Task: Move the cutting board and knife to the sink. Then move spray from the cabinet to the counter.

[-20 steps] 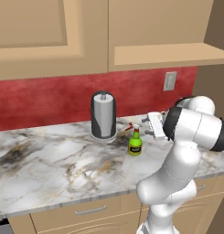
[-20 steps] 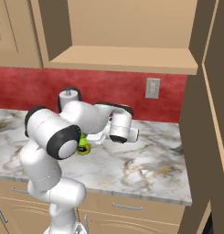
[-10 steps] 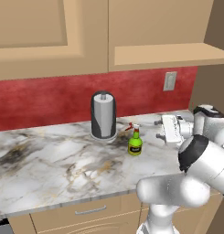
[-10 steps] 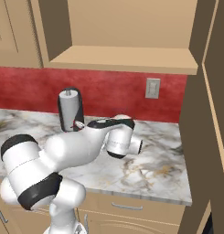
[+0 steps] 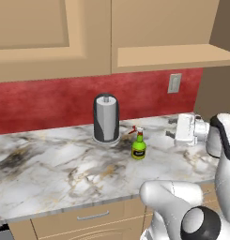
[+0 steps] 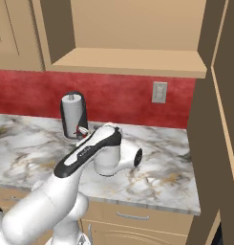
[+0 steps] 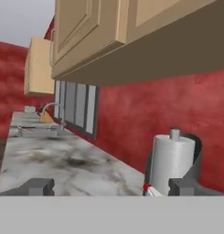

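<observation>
The yellow-green spray (image 5: 138, 146) stands upright on the marble counter (image 5: 50, 168), just right of the paper-towel roll. My gripper (image 5: 172, 128) hangs over the counter to the bottle's right, a hand's width away, open and holding nothing. In the hand view the gripper (image 7: 112, 186) has its fingertips (image 7: 38, 186) wide apart, and the spray's red-and-white nozzle (image 7: 148, 188) peeks up between them. In the right base view my arm covers the spray except its red trigger (image 6: 81, 130). The sink's faucet (image 7: 53, 111) shows far down the counter. The cutting board and knife are out of view.
A grey paper-towel roll (image 5: 106, 117) stands against the red backsplash. An open cabinet shelf (image 6: 132, 62) hangs above the counter (image 6: 161, 167). A tall wooden side panel (image 6: 218, 124) closes the right end. My lowered elbow (image 5: 177, 197) sits at the counter's front edge.
My hand has drawn back to the right, away from the spray bottle, and the elbow has dropped low in front. The bottle has stayed put and the jaws stay open.
</observation>
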